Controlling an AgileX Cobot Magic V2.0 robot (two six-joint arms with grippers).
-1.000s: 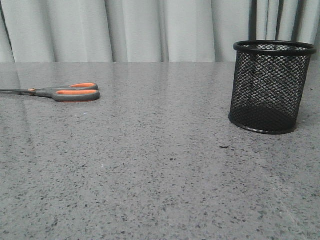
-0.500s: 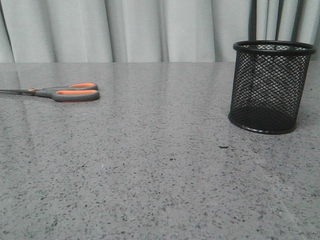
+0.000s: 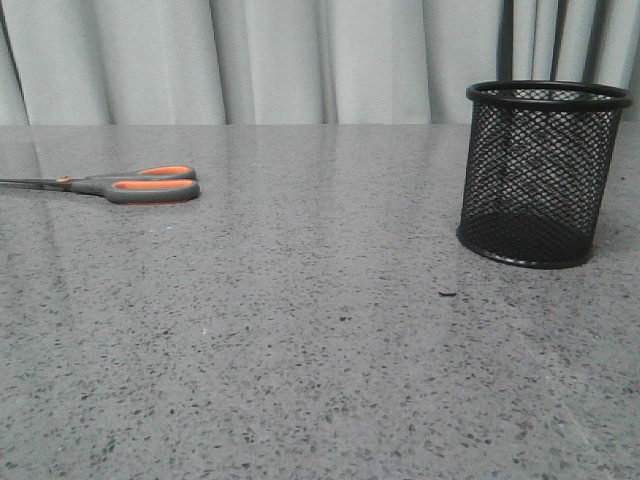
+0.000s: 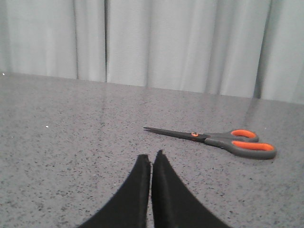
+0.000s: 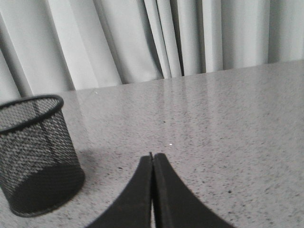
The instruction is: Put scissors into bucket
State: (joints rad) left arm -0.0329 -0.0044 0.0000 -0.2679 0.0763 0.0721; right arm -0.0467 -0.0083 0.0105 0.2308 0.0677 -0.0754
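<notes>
Zero progress so far: scissors (image 3: 125,185) lie flat near the table's (image 3: 320,380) left edge, bucket (image 3: 540,175) stands empty near the right edge, and both grippers, left gripper (image 4: 151,159) and right gripper (image 5: 152,159), sit clenched on nothing.

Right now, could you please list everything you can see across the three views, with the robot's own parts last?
scissors: one, grey handles with orange linings, dark blades; flat on the table's left side, closed, blades pointing left.
bucket: one, black wire mesh; upright on the right side, empty.
table: one, grey speckled; under both.
curtain: pale grey, behind the table.
left gripper: one, black, shut, empty, short of the scissors.
right gripper: one, black, shut, empty, beside the bucket.
</notes>
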